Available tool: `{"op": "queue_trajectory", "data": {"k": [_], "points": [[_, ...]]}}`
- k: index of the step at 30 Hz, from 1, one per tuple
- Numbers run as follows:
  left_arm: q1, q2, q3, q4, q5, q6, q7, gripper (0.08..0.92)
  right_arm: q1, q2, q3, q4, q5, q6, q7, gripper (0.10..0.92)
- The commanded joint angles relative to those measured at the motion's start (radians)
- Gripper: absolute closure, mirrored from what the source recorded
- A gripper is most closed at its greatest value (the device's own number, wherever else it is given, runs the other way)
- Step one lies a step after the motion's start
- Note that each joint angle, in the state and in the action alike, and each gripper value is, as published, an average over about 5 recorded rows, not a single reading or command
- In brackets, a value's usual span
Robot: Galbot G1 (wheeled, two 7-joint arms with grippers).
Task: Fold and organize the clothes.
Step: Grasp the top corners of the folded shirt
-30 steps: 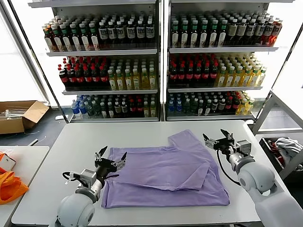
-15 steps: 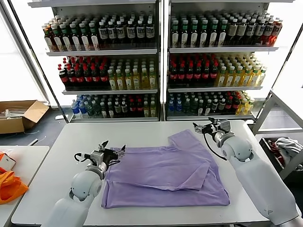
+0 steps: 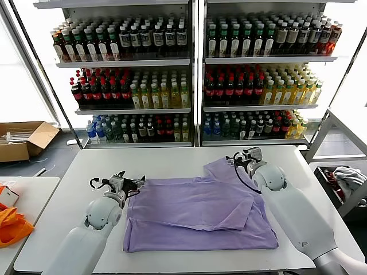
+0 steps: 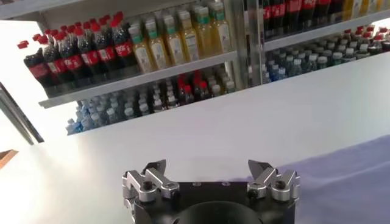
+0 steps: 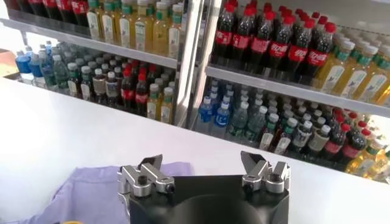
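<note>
**Both Grippers Poised at the Far Edge of a Partly Folded Shirt**

The background is filled by tall drinks shelves (image 3: 195, 74), stocked with rows of bottles, in front of which a white table (image 3: 172, 163) is placed. Most of the table's middle is covered by the lavender T-shirt (image 3: 195, 212), which is laid flat with one sleeve or flap turned inward across its right half, so that a diagonal fold line is seen there. A further portion of the fabric is pushed up toward the far right corner. A cardboard box (image 3: 23, 140) is seen on the floor at the far left, and an orange fabric item (image 3: 11, 226) is left on a side surface; neither is involved.

The left gripper (image 3: 131, 183) is held low at the far left corner of the shirt, its fingers spread and nothing between them; in the left wrist view (image 4: 210, 176) the purple cloth is seen just beside one fingertip. The right gripper (image 3: 242, 158) is held at the far right corner, above the raised fabric, likewise spread and empty, as is confirmed in the right wrist view (image 5: 204, 173).

The step in hand is judged to be the approach for a two-handed pinch of the far edge. Next, each gripper would need to be lowered onto its corner and closed on the thin cloth, so that the edge can be lifted evenly and drawn toward the near hem without the earlier fold being disturbed.
</note>
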Motion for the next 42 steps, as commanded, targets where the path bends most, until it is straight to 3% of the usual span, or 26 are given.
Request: {"op": "queue_trajectory", "data": {"k": [1, 16, 21, 42], "points": [[-0.008, 0.002, -0.001, 0.032, -0.028, 0.014, -0.006, 0.177, 0.007, 0.056, -0.001, -0.063, -0.022, -0.005, 0.018, 0.203], [0.031, -0.008, -0.003, 0.023, -0.042, 0.014, -0.004, 0.183, -0.036, 0.075, 0.03, -0.077, -0.027, -0.004, 0.014, 0.203], [0.045, -0.013, 0.004, 0.017, -0.043, 0.014, 0.0, 0.284, -0.065, 0.07, 0.045, -0.06, -0.025, -0.003, 0.012, 0.226], [0.075, -0.027, -0.003, -0.011, -0.045, -0.01, 0.001, 0.879, -0.168, 0.031, 0.102, 0.045, -0.023, 0.02, 0.011, 0.818]]}}
